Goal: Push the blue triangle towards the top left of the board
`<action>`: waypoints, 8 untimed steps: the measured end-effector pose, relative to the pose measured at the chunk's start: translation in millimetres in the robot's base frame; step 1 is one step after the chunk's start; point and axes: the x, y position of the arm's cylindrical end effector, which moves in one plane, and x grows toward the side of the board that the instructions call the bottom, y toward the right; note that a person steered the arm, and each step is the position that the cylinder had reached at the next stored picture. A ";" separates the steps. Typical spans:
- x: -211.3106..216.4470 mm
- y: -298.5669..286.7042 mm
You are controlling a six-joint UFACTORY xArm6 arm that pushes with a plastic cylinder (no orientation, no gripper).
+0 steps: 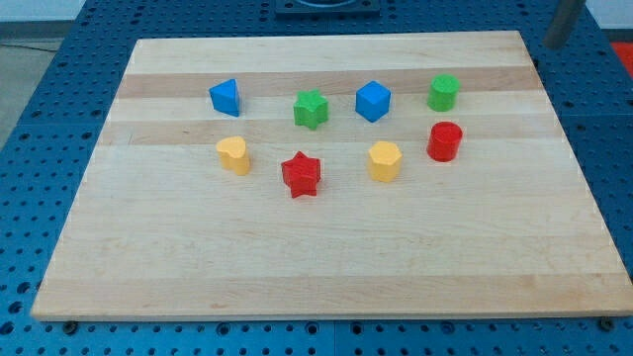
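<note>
The blue triangle (226, 97) sits on the wooden board (316, 257) in its upper left part. My tip (554, 45) shows at the view's top right, just beyond the board's top right corner and far to the right of the blue triangle. It touches no block. A yellow heart-like block (233, 154) lies just below the blue triangle. A green star (311, 109) lies to its right.
A blue cube (373, 101) and a green cylinder (443, 92) continue the upper row to the right. A red star (301, 175), a yellow hexagon (385, 160) and a red cylinder (445, 141) form the lower row. A blue perforated table surrounds the board.
</note>
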 end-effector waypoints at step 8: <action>171.0 -317.5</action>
